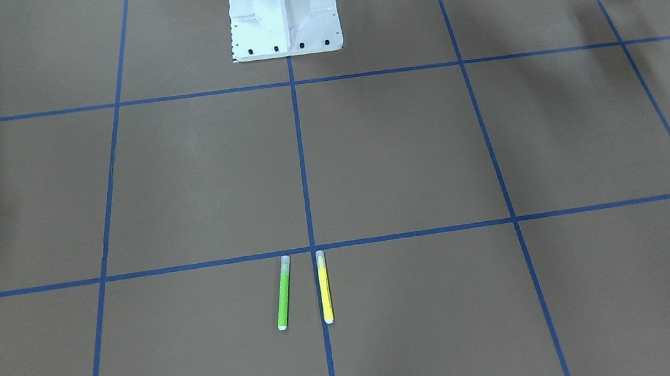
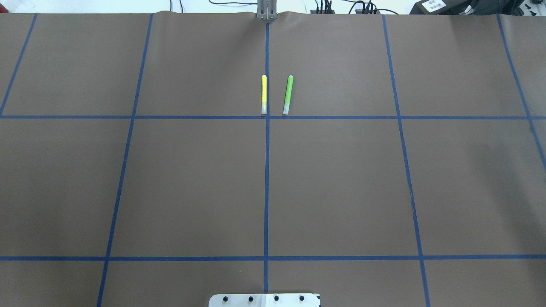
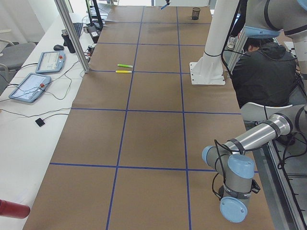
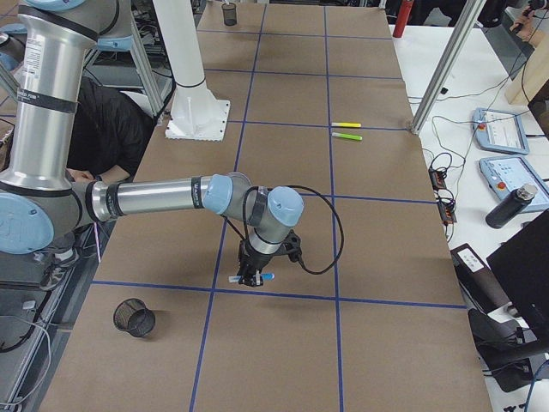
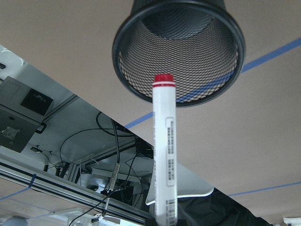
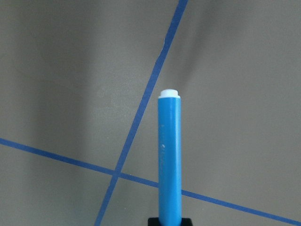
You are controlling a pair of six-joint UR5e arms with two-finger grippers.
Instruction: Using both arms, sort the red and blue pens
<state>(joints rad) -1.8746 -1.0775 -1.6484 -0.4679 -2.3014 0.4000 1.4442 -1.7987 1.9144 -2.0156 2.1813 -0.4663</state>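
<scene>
Neither pen is sorted yet; the left pincer (image 5: 164,222) grips the red pen (image 5: 164,150), a mesh cup (image 5: 141,56) just ahead; the right pincer (image 4: 252,275) grips the blue pen (image 6: 169,160) above the worktop (image 4: 386,257), a second cup (image 4: 135,318) nearby.

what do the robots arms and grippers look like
The left arm and right arm are silver-grey tubes with rounded pale blue joint caps and black cables at the wrists. The right gripper is black, with two short fingers.
</scene>
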